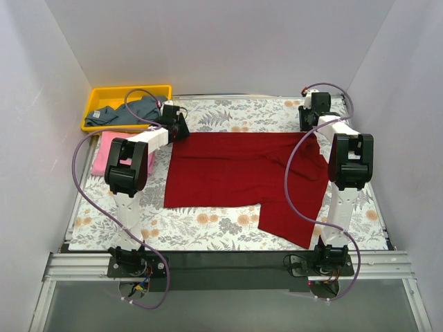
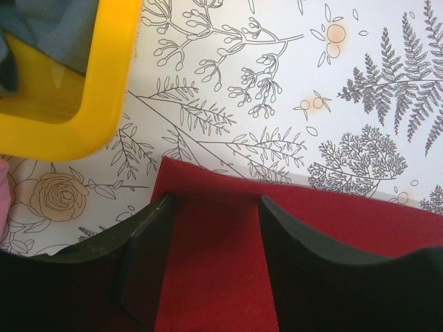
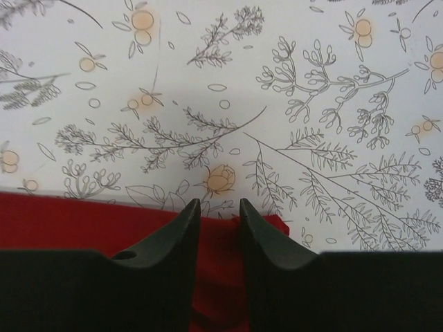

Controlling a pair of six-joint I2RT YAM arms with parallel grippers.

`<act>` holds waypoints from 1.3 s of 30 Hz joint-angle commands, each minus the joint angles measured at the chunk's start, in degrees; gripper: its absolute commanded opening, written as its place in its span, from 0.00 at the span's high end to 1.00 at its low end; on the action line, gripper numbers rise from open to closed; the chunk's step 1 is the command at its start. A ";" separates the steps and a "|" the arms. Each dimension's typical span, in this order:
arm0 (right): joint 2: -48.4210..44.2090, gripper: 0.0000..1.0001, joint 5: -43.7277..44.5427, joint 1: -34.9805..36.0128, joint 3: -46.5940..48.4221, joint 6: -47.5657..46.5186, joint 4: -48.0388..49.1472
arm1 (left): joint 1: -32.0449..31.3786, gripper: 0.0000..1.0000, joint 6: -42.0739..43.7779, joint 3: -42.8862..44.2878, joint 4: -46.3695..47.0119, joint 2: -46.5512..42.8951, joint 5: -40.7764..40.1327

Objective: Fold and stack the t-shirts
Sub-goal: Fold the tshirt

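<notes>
At the near edge: the bases of both arms are bolted here, and purple cables loop up from them over the table (image 1: 208,232).
Near right: one part of the dark red t-shirt (image 1: 235,169) reaches nearer than the rest, like a sleeve or a flap. So the near edge of the cloth is not one straight line.
Middle: the dark red t-shirt lies spread flat on the flowered cloth, between the two arms.
Left side: the pink t-shirt (image 1: 102,158) lies just beside the red one. It is partly hidden under the left arm.
Far left corner of the red cloth: the left gripper (image 2: 216,204) stands with its jaws wide apart over the far edge. Red cloth lies between them and nothing is held.
Far right corner of the red cloth: the right gripper (image 3: 220,207) has its jaws much narrower, but a gap shows between the tips. The red corner sits in this gap, and I do not see it squeezed.
Far left: the yellow bin (image 1: 128,88) holds the blue-grey t-shirt (image 1: 138,109).
Step in hand: I judge it the start of the first fold, both pincers taking the far edge.
Next move: both should close on their corners, lift evenly and carry the edge toward the near side.
In the way: the bin is just beside the left pincer, the pink t-shirt lies under the left arm, and the uneven near right part may spoil a straight fold.
</notes>
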 commanded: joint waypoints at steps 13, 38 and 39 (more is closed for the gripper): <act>3.81 0.81 13.42 0.16 4.08 -6.53 -4.43 | 1.06 0.51 0.62 -3.27 -9.31 2.42 0.05; -6.29 0.99 -20.13 -14.51 -6.89 34.33 9.43 | 2.03 0.54 -0.88 -4.50 -11.33 3.04 -0.92; -6.65 0.99 -23.20 -14.78 -8.99 35.56 14.50 | 2.03 0.54 -0.88 -4.42 -11.33 3.04 -0.83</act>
